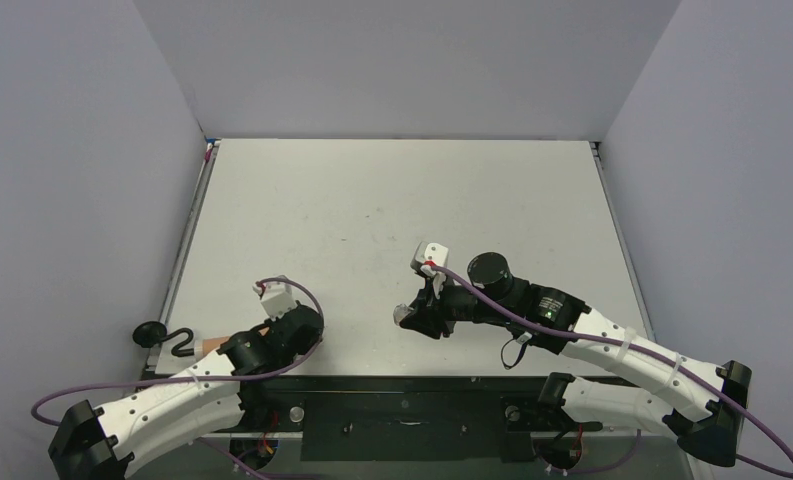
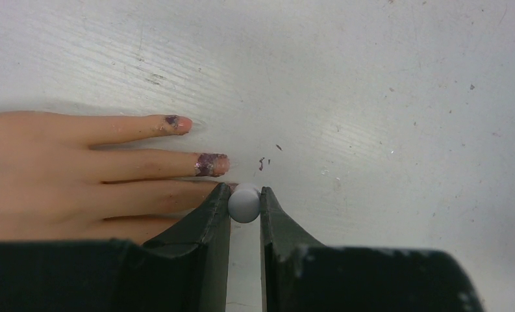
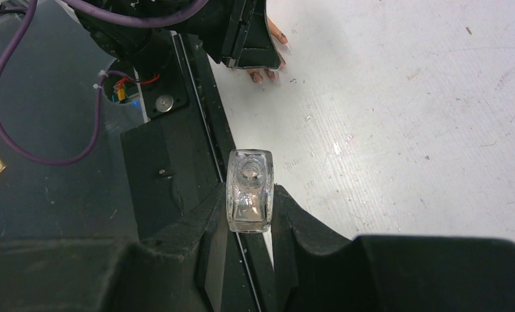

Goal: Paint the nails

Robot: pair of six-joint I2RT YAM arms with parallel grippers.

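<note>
While the left gripper stands clamped on a small round grey-white knob, the small peach-coloured fake hand lies flat on the white table near its near left corner, fingertips just beside that gripper. Two of its tiny nails show smeared dark purple paint, and the others are hidden behind the black jaw. Well to the right, the right gripper is clamped on a small clear square glass bottle with an open neck.
</note>
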